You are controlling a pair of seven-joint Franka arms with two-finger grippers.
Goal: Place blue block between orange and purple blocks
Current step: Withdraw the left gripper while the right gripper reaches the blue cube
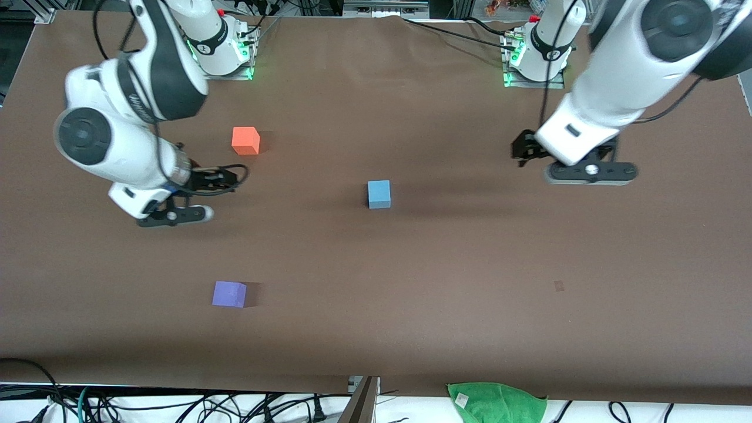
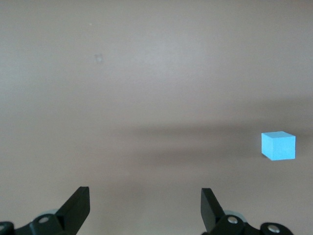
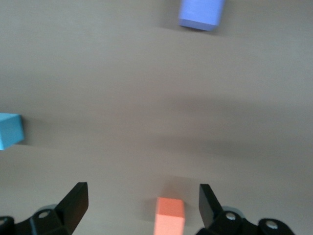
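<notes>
The blue block [image 1: 379, 194] sits near the middle of the brown table. The orange block [image 1: 245, 141] lies farther from the front camera, toward the right arm's end. The purple block [image 1: 229, 294] lies nearer the camera, also toward that end. My right gripper [image 1: 174, 215] hangs open and empty over the table between the orange and purple blocks. Its wrist view shows the orange block [image 3: 169, 215] between the open fingers, the purple block [image 3: 201, 13] and the blue block [image 3: 10, 130]. My left gripper [image 1: 590, 171] hangs open and empty over bare table toward the left arm's end; its wrist view shows the blue block [image 2: 279, 145] off to one side.
A green cloth [image 1: 496, 400] lies at the table's edge nearest the front camera, with cables [image 1: 176, 405] along that edge. The arm bases [image 1: 220, 44] [image 1: 537, 56] stand at the edge farthest from the camera. A small mark [image 1: 559, 285] is on the table.
</notes>
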